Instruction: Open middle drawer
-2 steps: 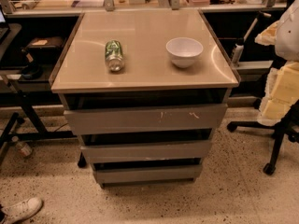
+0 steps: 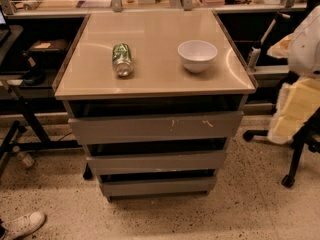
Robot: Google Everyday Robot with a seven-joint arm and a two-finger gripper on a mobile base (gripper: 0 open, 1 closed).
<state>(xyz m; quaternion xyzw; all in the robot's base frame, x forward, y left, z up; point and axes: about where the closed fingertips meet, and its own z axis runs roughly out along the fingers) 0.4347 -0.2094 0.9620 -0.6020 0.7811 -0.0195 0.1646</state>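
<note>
We find the gripper at the right edge of the camera view, but we cannot say how wide its fingers stand. The blurred white and cream shapes (image 2: 300, 84) off the right side of the tabletop (image 2: 150, 34) belong to the arm. Against the view a moment earlier, nothing but those pale shapes has moved in any way we can make out: the cabinet and the things on it all sit where they did. We judge that the pull has not begun and the approach is still ahead. The middle drawer (image 2: 157, 162) lies below the tabletop's front edge, second of three fronts. It is a wide, shallow band of matt grey, flat and without a handle, with a dark gap along its upper edge that looks like the only purchase for a finger. It appears pushed fully in. Directly under the tabletop is the taller top drawer front (image 2: 150, 128), grey with small white scratches, and lowest sits the short bottom drawer front (image 2: 157, 186). The tabletop itself is smooth, glossy beige with a thin rim. On it, left of centre, a green can (image 2: 122, 59) lies on its side, and right of centre stands a round white bowl (image 2: 197, 55). Below it all spreads a speckled floor (image 2: 250, 209).
</note>
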